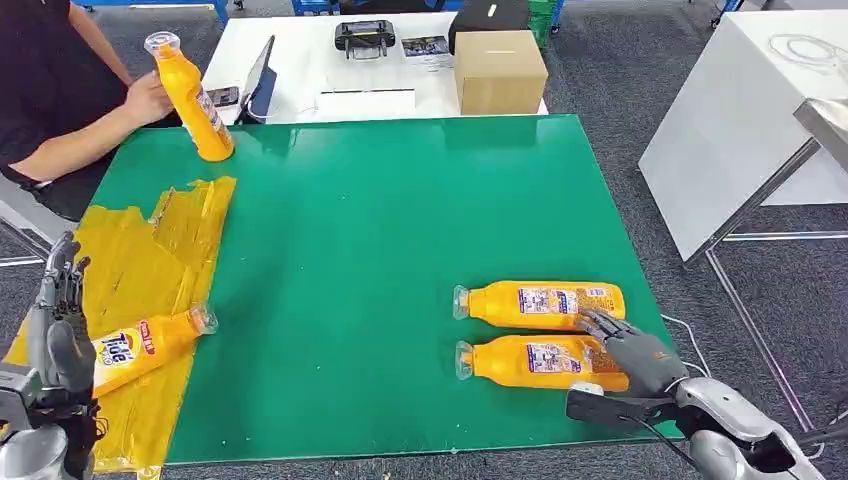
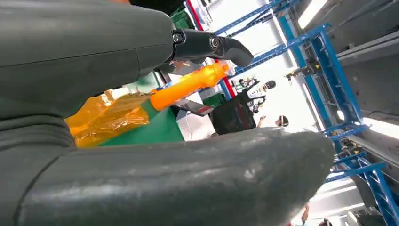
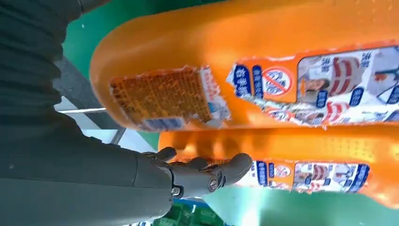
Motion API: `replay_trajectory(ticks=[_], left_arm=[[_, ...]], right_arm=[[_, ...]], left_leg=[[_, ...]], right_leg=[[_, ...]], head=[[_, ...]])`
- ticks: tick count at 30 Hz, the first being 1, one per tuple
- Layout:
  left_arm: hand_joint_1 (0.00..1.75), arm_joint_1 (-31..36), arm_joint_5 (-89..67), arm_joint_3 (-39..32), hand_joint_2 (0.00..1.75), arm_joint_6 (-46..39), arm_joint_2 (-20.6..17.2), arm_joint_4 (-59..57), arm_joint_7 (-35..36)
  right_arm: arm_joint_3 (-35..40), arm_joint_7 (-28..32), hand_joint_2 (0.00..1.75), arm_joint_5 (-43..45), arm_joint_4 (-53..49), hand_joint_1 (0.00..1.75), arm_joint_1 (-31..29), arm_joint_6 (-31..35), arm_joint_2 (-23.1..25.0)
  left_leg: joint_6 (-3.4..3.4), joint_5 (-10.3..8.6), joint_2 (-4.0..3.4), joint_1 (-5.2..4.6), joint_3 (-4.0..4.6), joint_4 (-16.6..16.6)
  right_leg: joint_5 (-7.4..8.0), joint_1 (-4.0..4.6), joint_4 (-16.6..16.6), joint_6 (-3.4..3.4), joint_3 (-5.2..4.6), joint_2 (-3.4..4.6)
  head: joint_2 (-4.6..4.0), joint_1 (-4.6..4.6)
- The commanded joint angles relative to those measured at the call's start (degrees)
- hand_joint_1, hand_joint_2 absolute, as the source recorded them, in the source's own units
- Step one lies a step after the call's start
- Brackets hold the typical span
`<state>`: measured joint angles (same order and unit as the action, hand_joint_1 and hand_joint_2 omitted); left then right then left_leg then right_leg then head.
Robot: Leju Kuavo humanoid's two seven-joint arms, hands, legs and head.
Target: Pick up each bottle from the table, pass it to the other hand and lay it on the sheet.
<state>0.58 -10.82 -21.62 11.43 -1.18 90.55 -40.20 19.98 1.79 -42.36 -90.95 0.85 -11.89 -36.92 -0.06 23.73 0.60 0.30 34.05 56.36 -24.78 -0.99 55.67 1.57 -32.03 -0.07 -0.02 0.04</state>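
Observation:
Two orange bottles lie side by side on the green mat at the right, caps pointing left: a far one (image 1: 540, 303) and a near one (image 1: 535, 362). My right hand (image 1: 632, 352) is spread over the base end of the near bottle (image 3: 244, 70), its fingers (image 3: 207, 172) reaching toward the far bottle (image 3: 301, 155); it grips nothing. Another orange bottle (image 1: 148, 345) lies on the yellow sheet (image 1: 150, 260) at the left. Beside it my left hand (image 1: 58, 320) is raised with fingers apart and empty. Beside a person's hand one more bottle (image 1: 190, 95) (image 2: 188, 87) stands upright at the mat's far left corner.
The person sits at the far left, forearm on the table edge. Behind the green mat (image 1: 380, 230) a white table carries a cardboard box (image 1: 500, 72), a tablet (image 1: 258, 80) and a controller (image 1: 364, 36). Another white table (image 1: 740, 120) stands to the right.

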Motion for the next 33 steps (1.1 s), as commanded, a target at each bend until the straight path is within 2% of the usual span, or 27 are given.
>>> replay_trajectory(ticks=[1,2,5,14,17,18,22,26,30,33], left_arm=[[0.00,4.50,-0.30,1.88,0.00,0.55,0.99,-6.52,0.20],[0.00,4.88,-0.32,2.00,0.00,0.58,0.97,-7.04,0.20],[0.00,5.39,-0.23,2.12,0.00,0.65,0.96,-7.64,0.20],[0.00,5.34,-0.13,2.15,0.00,0.64,0.87,-7.63,0.20],[0.00,5.34,-0.13,2.15,0.00,0.64,0.87,-7.63,0.20],[0.00,5.34,-0.13,2.15,0.00,0.64,0.87,-7.63,0.20],[0.00,6.84,0.21,2.60,0.00,0.61,0.70,-9.36,0.20],[0.00,8.05,0.56,3.12,0.00,0.75,0.81,-10.71,0.20],[0.00,9.40,0.34,3.89,0.00,0.87,1.24,-12.39,0.20],[0.00,9.74,1.00,4.05,0.00,0.97,1.69,-13.03,0.76]], right_arm=[[9.56,0.12,1.75,-2.13,14.05,0.00,-5.88,-1.72,4.98],[10.31,0.14,1.75,-2.28,14.86,1.24,-6.10,-1.87,5.00],[11.14,0.16,1.75,-2.37,15.81,1.24,-6.18,-1.99,5.05],[11.36,0.42,1.75,-2.20,15.55,1.24,-6.38,-2.08,4.55],[11.36,0.42,1.75,-2.20,15.55,1.24,-6.38,-2.08,4.55],[11.36,0.42,1.75,-2.20,15.55,1.75,-6.38,-2.08,4.55],[14.84,0.32,1.75,-0.75,16.02,1.75,-6.77,-3.96,2.37],[16.94,-0.16,1.75,-0.40,18.11,1.75,-6.88,-3.84,2.34],[18.44,-0.89,1.75,-0.61,20.51,1.75,-6.18,-3.31,3.11],[15.71,0.60,1.75,2.63,21.44,1.75,-5.28,1.39,6.43]], left_leg=[[-0.01,0.04,-0.03,0.12,-0.34,-0.13],[-0.01,0.07,-0.05,0.15,-0.41,-0.14],[-0.01,0.01,-0.05,0.08,-0.25,-0.09],[0.01,0.08,-0.10,0.16,-0.67,-0.12],[0.03,0.05,-0.22,0.10,-0.60,-0.08],[0.03,0.05,-0.22,0.09,-0.59,-0.07],[0.04,0.07,-0.12,0.13,-0.71,-0.10],[0.04,0.05,-0.14,0.12,-0.72,-0.10],[0.04,0.05,-0.10,0.18,-0.82,-0.12],[0.07,0.06,-0.01,0.23,-0.93,-0.18]], right_leg=[[0.01,0.14,-0.26,-0.08,0.41,-0.01],[0.00,0.17,-0.29,-0.10,0.49,0.00],[0.02,0.09,-0.16,-0.05,0.25,0.01],[-0.01,0.17,-0.26,-0.11,0.64,0.11],[-0.01,0.10,-0.16,-0.07,0.48,0.14],[-0.01,0.10,-0.14,-0.06,0.48,0.14],[-0.04,0.14,-0.21,-0.09,0.66,0.03],[-0.02,0.12,-0.20,-0.06,0.65,0.05],[-0.01,0.18,-0.28,-0.09,0.76,0.02],[-0.01,0.22,-0.36,-0.10,0.88,-0.02]], head=[[0.00,0.00],[0.00,0.02],[0.00,0.00],[0.00,0.02],[0.00,0.02],[0.00,0.02],[0.00,0.02],[0.00,0.02],[0.00,0.00],[0.00,0.02]])
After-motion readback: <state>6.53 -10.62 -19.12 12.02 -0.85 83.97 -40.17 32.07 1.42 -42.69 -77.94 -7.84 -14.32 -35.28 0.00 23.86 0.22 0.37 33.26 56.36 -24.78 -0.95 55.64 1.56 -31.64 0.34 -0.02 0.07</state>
